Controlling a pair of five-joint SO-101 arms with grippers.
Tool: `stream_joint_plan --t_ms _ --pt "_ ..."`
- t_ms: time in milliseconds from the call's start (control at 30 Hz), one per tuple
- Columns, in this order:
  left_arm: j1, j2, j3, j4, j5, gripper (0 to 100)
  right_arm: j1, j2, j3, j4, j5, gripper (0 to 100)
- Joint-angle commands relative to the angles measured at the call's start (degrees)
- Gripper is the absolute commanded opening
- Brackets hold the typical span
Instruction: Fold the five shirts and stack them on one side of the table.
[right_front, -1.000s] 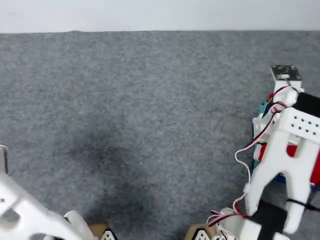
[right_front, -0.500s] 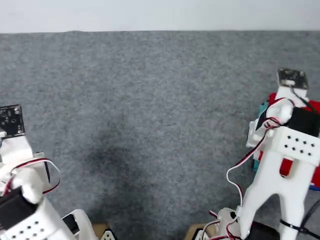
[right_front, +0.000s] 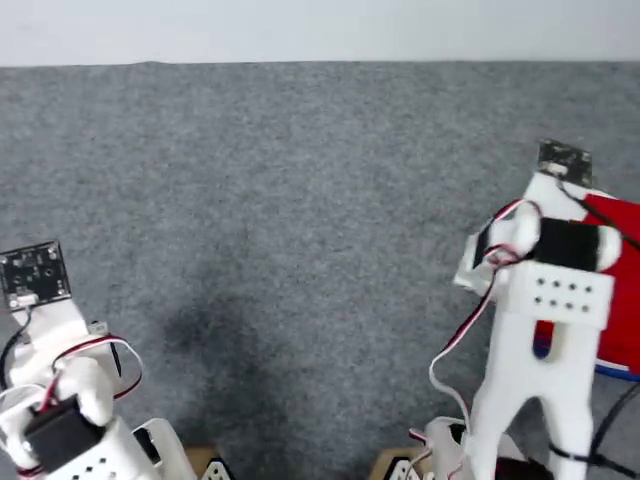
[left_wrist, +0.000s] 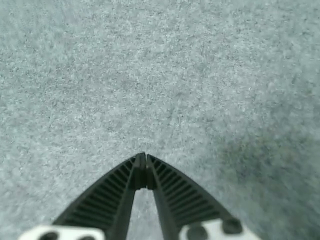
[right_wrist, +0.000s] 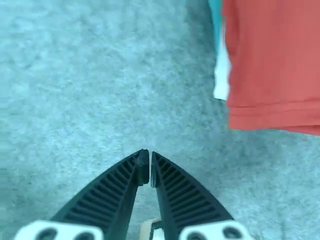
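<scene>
Tabletop (right_front: 300, 200) covering is grey and felt-like, running to a straight far edge against a white wall (right_front: 300, 30). The broad middle span between the two arms lies open.

Stack of folded shirts (right_front: 625, 330) sits at the right edge of the tabletop, red shirt (right_front: 622, 260) uppermost. From above it is partly covered by the right arm (right_front: 545, 300). The left arm (right_front: 60, 400) stands at the near left corner, well apart from the stack.

The right wrist view records the red shirt's hemmed edge, with a white layer (right_wrist: 221, 75) and a teal layer (right_wrist: 215, 20) protruding beneath it on the side toward the open tabletop. The high view adds a blue edge (right_front: 615, 371) under the stack's near side.

The right hand (right_wrist: 150, 167) is pressed together, tips meeting with nothing between them. It is over bare covering near the stack, not touching it. The left hand (left_wrist: 145, 167) is likewise pressed together and holds nothing, over bare tabletop.
</scene>
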Motion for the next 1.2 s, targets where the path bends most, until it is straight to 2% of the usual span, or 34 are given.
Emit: stream_joint_plan --t_ms 0,400,733,933,1167 --pt "0.26 -4.75 3.30 -3.78 0.44 1 -3.56 -5.49 1.93 -1.45 -2.20 0.9" --pt "1.67 -25.23 17.45 -8.88 0.26 1 -9.45 -28.88 29.71 -20.97 -3.25 0.9" --pt "11.08 -24.53 30.02 -15.56 -0.26 1 -12.35 -44.26 50.81 -32.22 -3.08 0.9" --pt "16.00 -24.88 36.18 -19.78 -0.26 1 -12.18 -51.03 60.31 -37.58 -0.09 0.9" --pt "16.97 -24.88 39.78 -24.35 -0.18 1 -12.35 -63.60 70.24 -37.41 0.44 0.9"
